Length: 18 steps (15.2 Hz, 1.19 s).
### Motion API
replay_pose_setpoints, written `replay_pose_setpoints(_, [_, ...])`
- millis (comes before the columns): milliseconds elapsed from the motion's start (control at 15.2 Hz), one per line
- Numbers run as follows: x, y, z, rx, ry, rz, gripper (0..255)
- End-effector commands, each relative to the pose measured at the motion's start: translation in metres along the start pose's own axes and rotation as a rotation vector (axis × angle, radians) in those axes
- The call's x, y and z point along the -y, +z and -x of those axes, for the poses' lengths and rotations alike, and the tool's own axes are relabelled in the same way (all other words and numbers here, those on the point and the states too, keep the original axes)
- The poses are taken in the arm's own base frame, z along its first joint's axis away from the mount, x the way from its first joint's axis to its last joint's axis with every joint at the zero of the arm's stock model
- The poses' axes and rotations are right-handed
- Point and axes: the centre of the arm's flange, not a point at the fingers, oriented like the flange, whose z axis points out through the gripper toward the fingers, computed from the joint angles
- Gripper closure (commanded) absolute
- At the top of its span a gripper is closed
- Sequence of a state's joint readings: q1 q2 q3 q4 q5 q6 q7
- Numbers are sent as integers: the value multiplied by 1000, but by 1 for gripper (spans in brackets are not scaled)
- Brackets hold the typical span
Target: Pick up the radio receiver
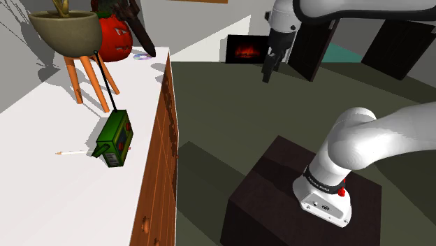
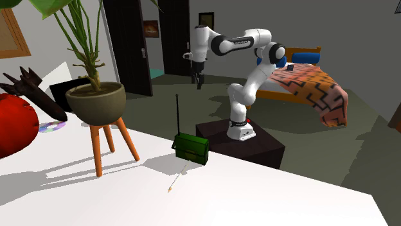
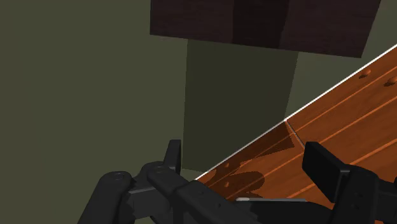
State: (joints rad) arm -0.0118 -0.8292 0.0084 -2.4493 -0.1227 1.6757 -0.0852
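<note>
green and boxy, the radio receiver [image 1: 114,140] lies on the white top of the dresser [image 1: 35,126], close to the dresser's front edge, with its thin black aerial [image 1: 105,80] slanting up from it. a bowl planter on orange legs [image 1: 66,35] stands farther in on the dresser, near the radio receiver. a thin pale stick [image 1: 73,152] lies on the dresser just beside it. the gripper [image 1: 267,72] hangs in the air out past the dresser's wooden drawer front [image 1: 164,133], over the floor and well apart from the radio receiver. its two fingers stand apart with nothing between them, so the claw grasps nothing.
</note>
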Motion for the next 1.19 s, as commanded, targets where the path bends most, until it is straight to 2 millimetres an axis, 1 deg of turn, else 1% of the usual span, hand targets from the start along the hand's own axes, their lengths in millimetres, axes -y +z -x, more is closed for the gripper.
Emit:
replay_pose_setpoints(0, [0,0,0,0,0,0,0])
replay_pose_setpoints(264, [50,-5,-3,7,80,-13,0])
replay_pose_setpoints(528, [100,-10,-11,14,161,-26,0])
replay_pose_setpoints(792, [150,-15,-23,21,241,-39,0])
replay_pose_setpoints(1122, [209,-23,-43,29,342,-55,0])
